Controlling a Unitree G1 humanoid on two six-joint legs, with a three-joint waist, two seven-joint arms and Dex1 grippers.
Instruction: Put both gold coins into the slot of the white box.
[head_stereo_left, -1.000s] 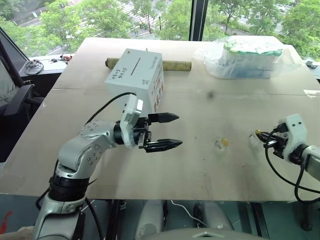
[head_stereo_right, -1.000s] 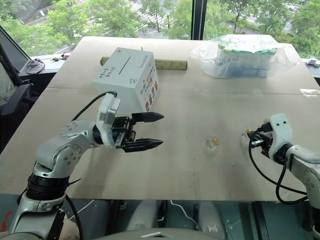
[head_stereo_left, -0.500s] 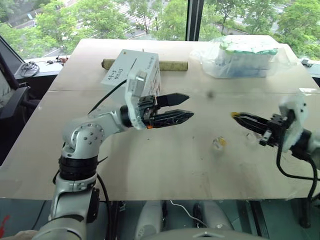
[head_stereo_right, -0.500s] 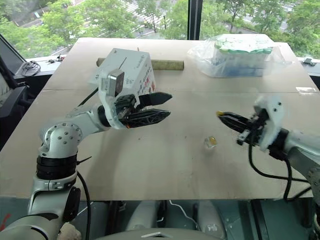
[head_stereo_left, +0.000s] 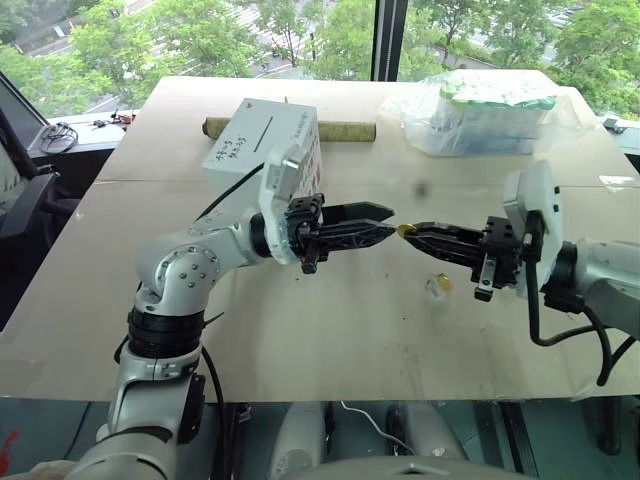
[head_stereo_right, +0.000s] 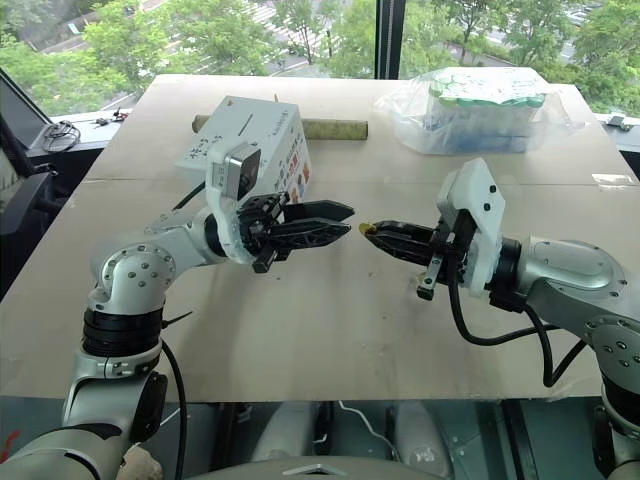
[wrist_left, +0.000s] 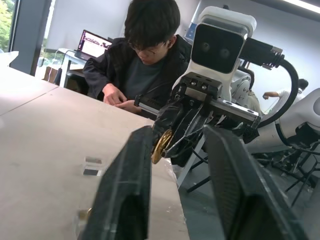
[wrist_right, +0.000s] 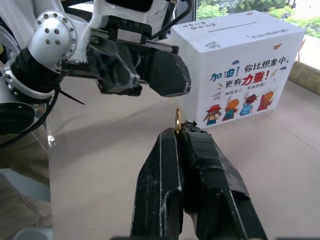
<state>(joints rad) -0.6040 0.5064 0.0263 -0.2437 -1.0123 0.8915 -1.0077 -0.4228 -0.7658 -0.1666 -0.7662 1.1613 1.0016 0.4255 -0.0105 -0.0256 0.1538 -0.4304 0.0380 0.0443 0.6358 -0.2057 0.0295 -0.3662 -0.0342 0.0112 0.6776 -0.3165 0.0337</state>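
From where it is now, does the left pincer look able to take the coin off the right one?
Probably yes. The left pincer faces the gold coin sticking out of the right pincer, part open, with nothing between them.

White cardboard cube box (head_stereo_left: 268, 142): dark handwriting and a thin dark slot (head_stereo_left: 263, 134) on top; side face carries blue and orange characters above small red, orange and blue cartoon figures. Small round shiny yellow-gold coin (wrist_right: 177, 120) sits between the black fingers (wrist_right: 210, 165). Second gold coin (head_stereo_left: 446, 284) lies on the pale tan table (head_stereo_left: 330, 320). Brown cardboard tube (head_stereo_left: 348, 130). Clear bag of white-green containers (head_stereo_left: 495, 110).
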